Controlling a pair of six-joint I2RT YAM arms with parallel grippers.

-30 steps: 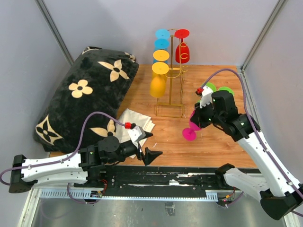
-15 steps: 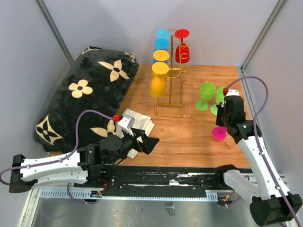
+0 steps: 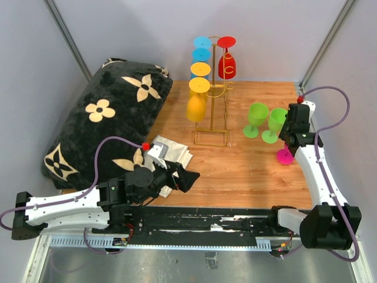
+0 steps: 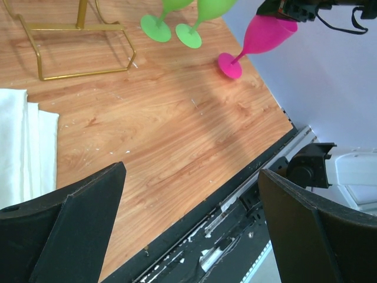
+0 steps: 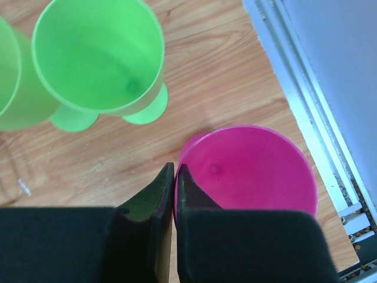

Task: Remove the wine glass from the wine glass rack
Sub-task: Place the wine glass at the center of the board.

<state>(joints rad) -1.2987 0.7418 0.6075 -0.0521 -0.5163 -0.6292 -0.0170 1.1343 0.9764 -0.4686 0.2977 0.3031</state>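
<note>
The pink plastic wine glass [image 5: 253, 171] is off the rack, at the right side of the table, tilted, with its foot low over the wood. I can't tell whether the foot touches. The right end effector [image 5: 175, 177] has its fingers pinched narrow on the near-left part of the glass's rim, one inside and one outside. The glass sits just beside the table's right edge, where a metal rail [image 5: 306, 118] and the grey wall [image 3: 347, 71] leave little room.

To its left, two green plastic wine glasses [image 3: 257, 115] [image 3: 277, 121] stand upright, close together.

Further left, at the far middle, stands the tall gold wire wine glass rack [image 3: 213, 112]. Five glasses hang on it: two blue, two yellow-orange and one red.

The wooden table [image 3: 235, 177] lies bare between the rack's base and the near edge.

The left end effector [image 4: 191, 177] hangs over the near-left part with its jaws spread wide and nothing between them. Beside it lies one folded white cloth [image 3: 171, 153], and beyond that one black cushion with cream flowers [image 3: 106, 118] fills the left side.
</note>
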